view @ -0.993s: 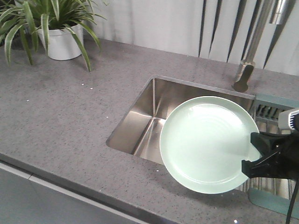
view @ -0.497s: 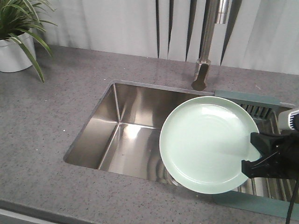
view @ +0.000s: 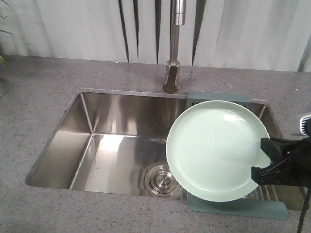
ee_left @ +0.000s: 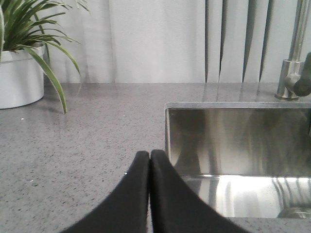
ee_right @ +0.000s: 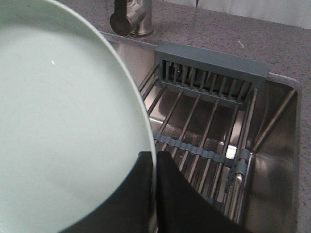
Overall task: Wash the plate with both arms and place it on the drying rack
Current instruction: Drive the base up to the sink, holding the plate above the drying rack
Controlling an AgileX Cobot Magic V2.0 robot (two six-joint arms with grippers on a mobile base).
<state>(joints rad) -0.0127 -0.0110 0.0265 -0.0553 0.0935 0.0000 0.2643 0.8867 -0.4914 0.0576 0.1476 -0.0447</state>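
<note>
Plate [view: 217, 150]: one, pale green, pinched at its rim by right claw [view: 262, 160], spreading left of it above sink [view: 112, 126]. One drying rack [ee_right: 209, 121] below and beyond that claw, partly hidden by the plate. One faucet [view: 172, 73] beyond. Left claw [ee_left: 149, 155] closed on nothing, with one potted plant [ee_left: 19, 58] far left on tabletop [ee_left: 73, 136].

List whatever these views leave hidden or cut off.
Front view: the plate hides most of the drying rack.
Front view: the right edge cuts off the right arm just past the right gripper.
Right wrist view: the left and top edges crop the plate.
Left wrist view: only the fingers of the left gripper show, closed; the bottom edge cuts off the rest.
</note>
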